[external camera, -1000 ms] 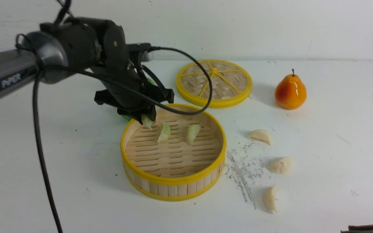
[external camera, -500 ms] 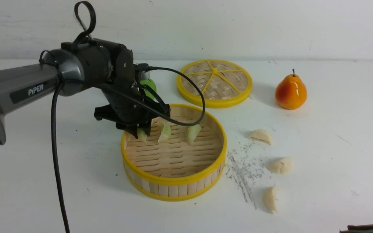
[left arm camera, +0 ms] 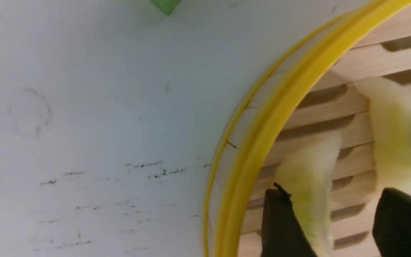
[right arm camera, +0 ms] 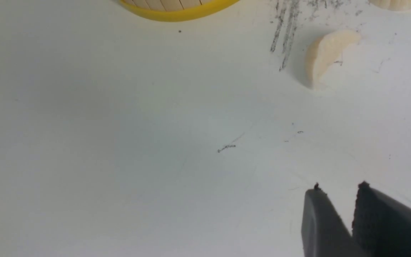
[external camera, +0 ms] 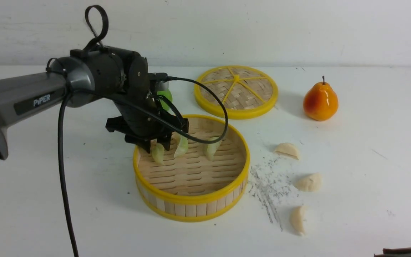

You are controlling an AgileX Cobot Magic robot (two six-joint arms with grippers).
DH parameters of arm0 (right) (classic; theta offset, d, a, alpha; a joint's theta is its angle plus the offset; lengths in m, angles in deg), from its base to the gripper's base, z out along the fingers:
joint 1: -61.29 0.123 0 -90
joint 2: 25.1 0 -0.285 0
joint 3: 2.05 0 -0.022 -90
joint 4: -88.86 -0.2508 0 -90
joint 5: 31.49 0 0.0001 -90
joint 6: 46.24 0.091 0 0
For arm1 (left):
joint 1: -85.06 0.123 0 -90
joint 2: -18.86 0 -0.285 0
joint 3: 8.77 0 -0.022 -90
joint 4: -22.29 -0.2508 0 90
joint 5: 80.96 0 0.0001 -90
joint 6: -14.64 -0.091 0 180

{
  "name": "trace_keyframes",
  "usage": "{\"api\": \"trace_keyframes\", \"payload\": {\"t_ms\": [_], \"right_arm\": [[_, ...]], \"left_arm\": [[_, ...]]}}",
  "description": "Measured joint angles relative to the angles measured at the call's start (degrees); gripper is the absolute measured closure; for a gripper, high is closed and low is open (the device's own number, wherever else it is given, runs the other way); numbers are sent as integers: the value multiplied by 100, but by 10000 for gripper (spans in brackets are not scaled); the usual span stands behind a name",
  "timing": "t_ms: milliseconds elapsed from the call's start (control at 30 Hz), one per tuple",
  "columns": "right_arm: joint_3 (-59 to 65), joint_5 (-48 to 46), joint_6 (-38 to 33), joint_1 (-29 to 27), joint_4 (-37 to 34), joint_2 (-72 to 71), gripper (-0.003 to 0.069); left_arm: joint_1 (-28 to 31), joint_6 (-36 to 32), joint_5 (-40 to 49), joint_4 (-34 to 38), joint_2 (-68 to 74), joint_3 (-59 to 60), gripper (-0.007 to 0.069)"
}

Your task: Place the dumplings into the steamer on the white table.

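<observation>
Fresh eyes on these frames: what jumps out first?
The black left gripper hangs open over the far-left part of the yellow-rimmed steamer, which has three green dumplings inside. Three cream dumplings lie on the white table to its right, and a glossy orange pear stands far right.

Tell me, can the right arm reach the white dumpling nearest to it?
Probably yes: only bare table lies between the right gripper and that white dumpling, and nothing blocks the way.
</observation>
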Motion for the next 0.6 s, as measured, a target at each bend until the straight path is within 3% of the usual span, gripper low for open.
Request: {"api": "trace_keyframes", "payload": {"t_ms": [167,400,500,600], "right_arm": [[0,0,0,0,0,0,501],[0,-253,30,0,212,0,528],[0,-409,207,0,481,0,571],[-64,-632,828,0,1226,0,664]], "left_arm": [[0,-111,115,7,-688,0,321],[0,-383,189,-15,-2621,26,620],[0,-420,189,-51,-3280,133,639],[0,-438,34,-85,-4553,649,639]]}}
